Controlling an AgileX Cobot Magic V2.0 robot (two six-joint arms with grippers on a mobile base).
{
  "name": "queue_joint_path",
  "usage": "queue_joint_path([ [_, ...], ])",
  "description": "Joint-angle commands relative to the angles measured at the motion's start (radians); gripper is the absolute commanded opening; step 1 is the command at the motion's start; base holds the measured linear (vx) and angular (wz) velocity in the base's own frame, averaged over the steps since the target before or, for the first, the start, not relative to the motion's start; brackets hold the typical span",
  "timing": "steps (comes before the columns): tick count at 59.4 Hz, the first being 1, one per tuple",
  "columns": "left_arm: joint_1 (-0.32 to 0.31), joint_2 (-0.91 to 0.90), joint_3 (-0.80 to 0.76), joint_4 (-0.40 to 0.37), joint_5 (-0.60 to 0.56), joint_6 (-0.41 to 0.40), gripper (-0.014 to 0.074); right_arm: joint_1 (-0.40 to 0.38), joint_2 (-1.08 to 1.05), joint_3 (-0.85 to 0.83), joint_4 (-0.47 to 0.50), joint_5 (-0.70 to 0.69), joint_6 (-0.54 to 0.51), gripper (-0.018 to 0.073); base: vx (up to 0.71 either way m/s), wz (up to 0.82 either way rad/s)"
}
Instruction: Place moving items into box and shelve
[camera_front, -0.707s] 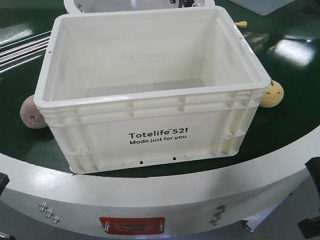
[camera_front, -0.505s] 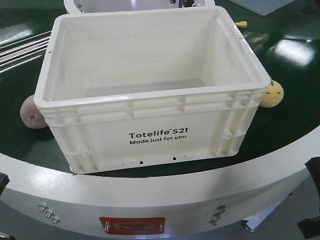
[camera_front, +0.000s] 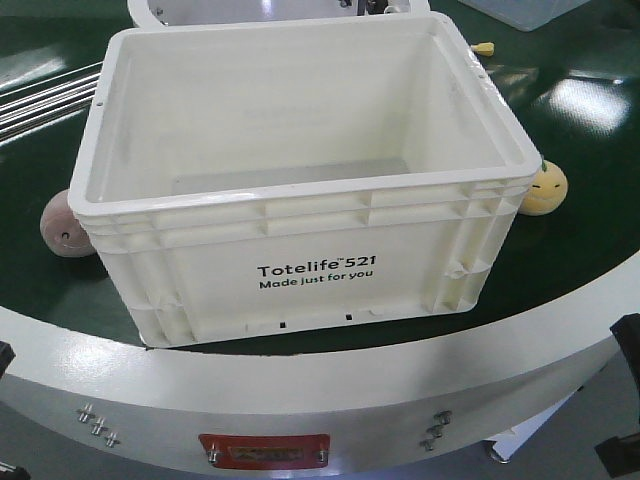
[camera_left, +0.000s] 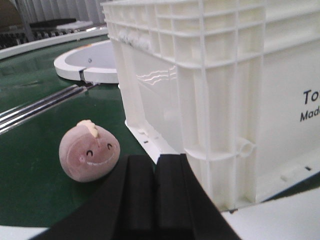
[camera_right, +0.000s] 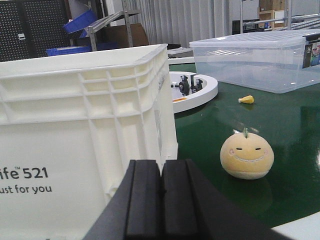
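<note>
The off-white box (camera_front: 300, 250) printed "Totelife 521" stands on the green round table with nothing showing inside it. A pinkish ball (camera_front: 62, 226) lies near its left side and a yellow-orange ball (camera_front: 545, 188) near its right side. In the left wrist view my left gripper (camera_left: 155, 162) is shut and empty, low by the box's front left corner (camera_left: 210, 110), with the pinkish ball (camera_left: 89, 151) just ahead to its left. My right gripper (camera_right: 161, 167) is shut and empty at the box's front right corner (camera_right: 90, 135); the yellow-orange ball (camera_right: 247, 155) sits ahead to its right.
A white rim (camera_front: 300, 400) edges the table in front of the box. A white round hub (camera_right: 192, 90) lies behind it. A clear plastic bin (camera_right: 260, 60) and a small yellow piece (camera_right: 246, 100) sit at the back right. Metal rails (camera_left: 40, 107) run at the left.
</note>
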Motion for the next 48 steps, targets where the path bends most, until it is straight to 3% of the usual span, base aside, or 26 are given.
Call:
queue_joint_path([
  [1, 0.004, -0.013, 0.017, -0.006, -0.120, -0.003, -0.0022, -0.002, -0.015, 0.017, -0.011, -0.086, -0.001, -0.0015, 0.00, 0.00],
  [13, 0.004, -0.013, 0.011, -0.012, -0.277, -0.005, -0.0022, -0.002, -0.015, 0.005, -0.011, -0.218, -0.052, -0.0015, 0.00, 0.00],
  [29, 0.004, 0.084, -0.193, -0.013, -0.103, -0.021, -0.0022, -0.002, 0.070, -0.232, -0.012, 0.082, -0.050, -0.0015, 0.00, 0.00],
  [39, 0.004, 0.300, -0.350, -0.013, -0.106, -0.065, -0.0022, -0.002, 0.235, -0.423, -0.012, 0.172, -0.050, -0.0015, 0.00, 0.00],
  [48, 0.004, 0.427, -0.443, -0.013, -0.189, -0.064, -0.0022, -0.002, 0.352, -0.506, -0.006, 0.137, -0.048, -0.0015, 0.00, 0.00],
])
